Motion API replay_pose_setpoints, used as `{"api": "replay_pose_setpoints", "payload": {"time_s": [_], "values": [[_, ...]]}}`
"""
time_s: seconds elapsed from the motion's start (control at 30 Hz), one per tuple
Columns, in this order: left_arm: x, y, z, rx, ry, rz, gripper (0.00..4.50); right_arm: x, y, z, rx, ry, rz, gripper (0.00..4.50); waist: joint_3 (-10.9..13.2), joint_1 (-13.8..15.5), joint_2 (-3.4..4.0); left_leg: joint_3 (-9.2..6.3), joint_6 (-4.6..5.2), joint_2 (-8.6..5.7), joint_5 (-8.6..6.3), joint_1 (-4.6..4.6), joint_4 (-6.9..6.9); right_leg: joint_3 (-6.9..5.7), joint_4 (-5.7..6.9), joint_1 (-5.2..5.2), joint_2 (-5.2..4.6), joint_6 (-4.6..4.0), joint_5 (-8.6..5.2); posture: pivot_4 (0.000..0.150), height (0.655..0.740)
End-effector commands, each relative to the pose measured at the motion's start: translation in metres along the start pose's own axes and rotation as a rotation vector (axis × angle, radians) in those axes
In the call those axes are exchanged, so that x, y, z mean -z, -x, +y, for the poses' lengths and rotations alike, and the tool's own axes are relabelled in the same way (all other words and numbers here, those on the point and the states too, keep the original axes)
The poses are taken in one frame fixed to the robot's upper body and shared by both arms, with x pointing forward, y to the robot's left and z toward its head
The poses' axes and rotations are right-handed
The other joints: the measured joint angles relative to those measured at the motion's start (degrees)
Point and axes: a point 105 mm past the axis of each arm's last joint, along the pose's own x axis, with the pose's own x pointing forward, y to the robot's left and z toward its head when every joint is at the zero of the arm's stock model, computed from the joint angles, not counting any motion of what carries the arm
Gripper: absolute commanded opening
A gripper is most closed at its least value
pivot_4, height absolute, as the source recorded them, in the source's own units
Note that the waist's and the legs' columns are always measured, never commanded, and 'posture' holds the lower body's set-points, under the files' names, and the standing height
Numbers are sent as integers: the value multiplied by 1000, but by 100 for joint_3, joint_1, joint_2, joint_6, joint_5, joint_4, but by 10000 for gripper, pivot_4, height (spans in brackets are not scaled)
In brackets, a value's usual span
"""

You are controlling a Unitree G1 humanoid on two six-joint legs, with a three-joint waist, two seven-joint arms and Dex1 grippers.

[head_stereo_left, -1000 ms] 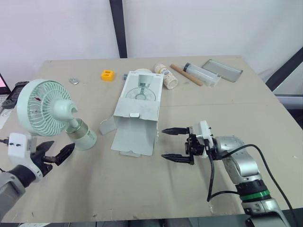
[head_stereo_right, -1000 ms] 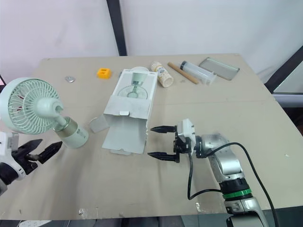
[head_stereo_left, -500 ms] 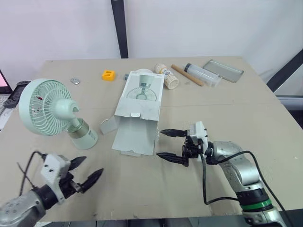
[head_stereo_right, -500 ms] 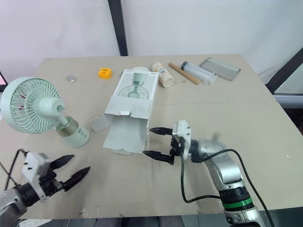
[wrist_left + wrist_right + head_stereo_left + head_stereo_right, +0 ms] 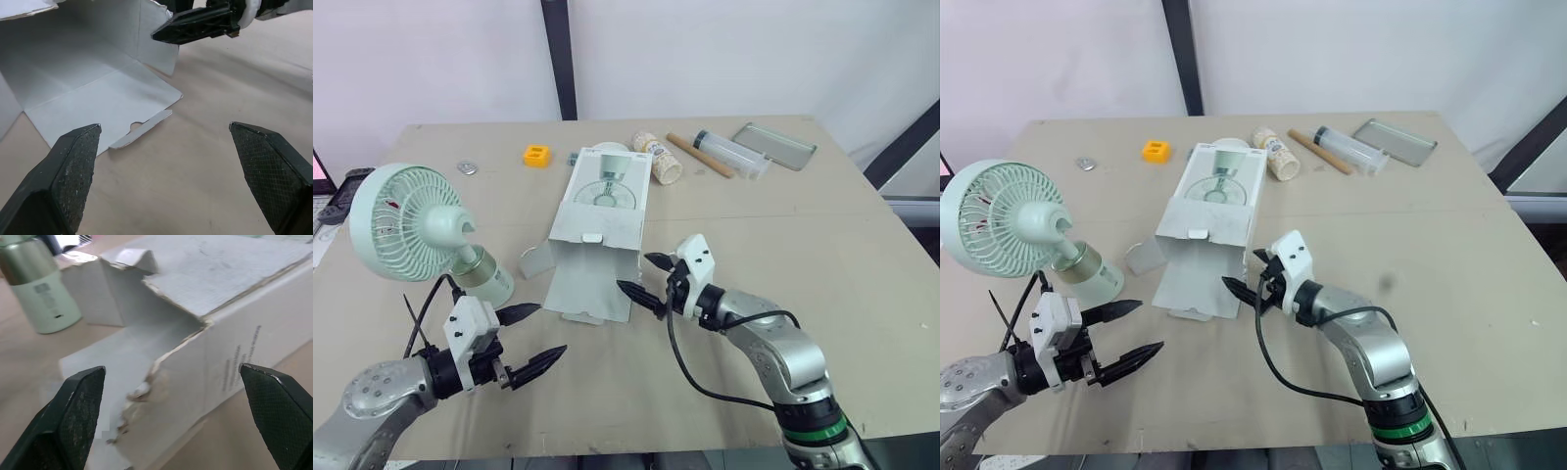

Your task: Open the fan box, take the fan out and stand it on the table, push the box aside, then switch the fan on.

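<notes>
The right claw (image 5: pixel 633 271) is released, its two black fingers spread wide and grasping nothing. It sits low at the near right corner of the fan box (image 5: pixel 599 240), right at the torn lip of the open end; whether a fingertip touches the cardboard I cannot tell. Its wrist view looks aslant across the torn edge and the outer side wall. The pose suits a grip better than a shove, since the spread fingers straddle the edge of the side wall. The left claw (image 5: pixel 553 328) is likewise released and empty. It hovers just above the tabletop (image 5: pixel 783 225) in front of the box's near flap, tips aimed toward the right claw, close to the fan's base but apart from it. The fan (image 5: pixel 411 220) is out of the box and stands upright on its pale green base at the left of the tabletop, near the box's loose side flap. The taking-out therefore looks done, and gripping the box to move it aside seems the step in hand. With the fan so near on the left, a push that way could topple it. A push toward the far edge would meet the round white lid and the cream canister lying there.
</notes>
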Motion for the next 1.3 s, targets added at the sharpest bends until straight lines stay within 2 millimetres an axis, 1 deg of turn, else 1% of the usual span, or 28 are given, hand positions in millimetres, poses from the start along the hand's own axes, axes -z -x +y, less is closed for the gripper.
{"api": "replay_pose_setpoints", "payload": {"time_s": [0.03,0.23,0.4,0.5,0.53,0.57,0.6,0.63,0.67,0.7,0.8,0.83,1.03,1.2,1.3], "values": [[-3,-3,1,15,-36,-11,44736,-14,-4,-5,77,34,-30,45000,0,-8,0,-1,0,0,0,0,-1,0,0,-1,0,0,0,1500,7400],[-3,-9,3,16,-46,-20,44736,-12,-11,-20,209,28,4,45000,0,-27,0,1,0,-3,0,-1,-3,1,0,-3,-3,0,0,1500,7400],[-4,-14,3,21,-46,-35,44736,-12,-13,-32,283,20,16,45000,0,-48,0,1,0,-2,0,-1,-3,2,2,-4,-2,0,0,1500,7400],[-5,-17,3,26,-48,-41,45000,-12,-13,-37,306,17,17,36748,0,-55,0,1,0,-2,0,-1,-3,1,2,-4,-2,0,0,1500,7400],[-5,-18,3,29,-50,-43,45000,-12,-12,-38,310,18,18,34774,0,-58,0,1,0,-3,0,-1,-3,1,2,-4,-2,0,0,1500,7400],[-5,-19,3,31,-51,-44,45000,-11,-12,-39,315,18,20,31318,0,-59,0,1,0,-2,0,-1,-3,1,2,-4,-2,0,0,1500,7400],[-6,-20,3,33,-52,-47,45000,-11,-11,-41,323,20,22,26162,0,-59,0,1,0,-3,0,-1,-3,1,2,-4,-2,0,0,1500,7400],[-6,-21,3,35,-53,-50,45000,-11,-10,-43,329,22,23,22515,0,-60,0,1,0,-2,0,-1,-3,1,2,-4,-2,0,0,1500,7400],[-7,-22,3,36,-54,-52,45000,-10,-10,-44,334,25,24,16721,0,-61,0,1,1,-3,0,-1,-3,2,2,-4,-2,0,0,1500,7400],[-7,-23,4,36,-54,-55,45000,-10,-9,-46,339,28,26,14111,0,-61,0,1,0,-3,0,-1,-3,1,2,-4,-2,0,0,1500,7400],[-7,-24,4,37,-54,-58,45000,-8,-6,-49,348,38,33,1782,0,-77,0,2,1,-3,0,-1,-3,2,3,-4,-1,0,0,1500,7400],[-7,-25,4,38,-54,-59,45000,-8,-5,-49,349,39,35,823,0,-81,0,2,1,-3,0,0,-3,2,3,-4,-1,0,0,1500,7400],[-9,-28,1,44,-54,-71,45000,-6,2,-55,360,58,43,823,0,-84,0,1,2,-3,0,-1,-3,1,3,-4,-2,0,0,1500,7400],[-7,-29,-7,60,-39,-73,45000,-14,21,-72,395,71,0,823,0,-88,0,2,2,-3,-1,-1,-3,2,3,-4,-1,0,0,1500,7400],[-5,-29,-6,56,-37,-69,45000,-16,33,-74,364,76,-33,823,0,-89,0,2,4,-4,-2,-1,-3,2,3,-3,-2,1,0,1500,7400]]}}
